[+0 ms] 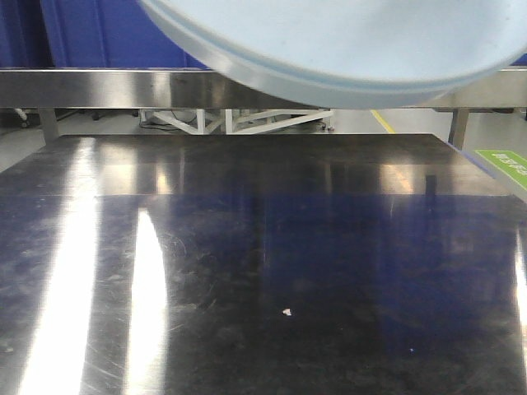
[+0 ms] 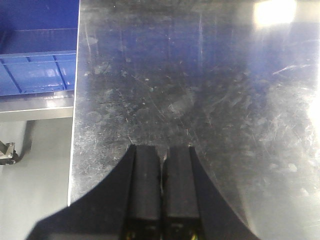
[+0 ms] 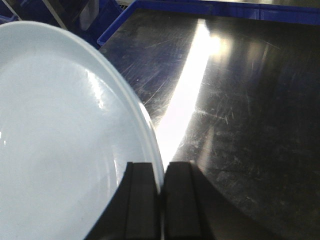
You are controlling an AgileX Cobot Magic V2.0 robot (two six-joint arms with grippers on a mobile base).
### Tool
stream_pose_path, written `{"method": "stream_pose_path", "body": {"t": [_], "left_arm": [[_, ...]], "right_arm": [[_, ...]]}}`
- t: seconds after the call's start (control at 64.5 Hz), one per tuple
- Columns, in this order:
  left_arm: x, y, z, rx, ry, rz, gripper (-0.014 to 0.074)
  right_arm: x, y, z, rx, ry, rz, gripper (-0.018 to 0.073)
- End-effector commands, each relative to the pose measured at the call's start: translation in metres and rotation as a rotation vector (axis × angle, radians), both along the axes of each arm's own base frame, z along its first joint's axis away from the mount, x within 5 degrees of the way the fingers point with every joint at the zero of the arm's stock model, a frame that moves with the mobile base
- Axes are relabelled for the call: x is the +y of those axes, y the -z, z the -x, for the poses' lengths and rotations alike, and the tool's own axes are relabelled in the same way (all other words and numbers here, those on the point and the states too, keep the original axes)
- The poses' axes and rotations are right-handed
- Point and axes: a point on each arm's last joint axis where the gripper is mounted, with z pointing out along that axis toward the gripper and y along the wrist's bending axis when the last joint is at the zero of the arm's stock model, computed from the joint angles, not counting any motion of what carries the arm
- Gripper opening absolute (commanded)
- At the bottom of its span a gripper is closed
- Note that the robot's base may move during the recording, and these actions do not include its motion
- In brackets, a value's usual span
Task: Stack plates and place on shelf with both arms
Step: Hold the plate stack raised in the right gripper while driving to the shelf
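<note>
1. The right gripper [image 3: 163, 172] is clamped on the rim of a pale bluish-white plate [image 3: 55, 140] — the rim passes between its two black fingers, and the dish spreads out to the left in the right wrist view.
2. In the front view the plate hangs at the top of the picture, above the dark scratched tabletop [image 1: 272, 263] and in front of the steel shelf rail [image 1: 99, 88]. Whether it is one plate or two stacked, I cannot tell.
3. The left gripper [image 2: 162, 150] has its fingers pressed together with nothing between them, over the tabletop near its edge — a blue crate [image 2: 35, 75] lies beyond that edge.
</note>
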Motion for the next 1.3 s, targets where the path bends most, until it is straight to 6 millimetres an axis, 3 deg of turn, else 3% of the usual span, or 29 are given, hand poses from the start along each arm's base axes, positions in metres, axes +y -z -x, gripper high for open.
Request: {"method": "stream_pose_path", "body": {"t": [0.0,1.287], "left_arm": [[0.0001,-0.0153,-0.0039,-0.099,-0.019,0.034,0.0085],[0.0001,-0.0153,-0.0039,-0.099,-0.019,0.034,0.0085]], "right_arm": [[-0.0023,-0.0182,-0.0012,-0.092,0.044,-0.067,0.0056],[-0.0023,-0.0182,-0.0012,-0.092,0.044,-0.067,0.0056]]}}
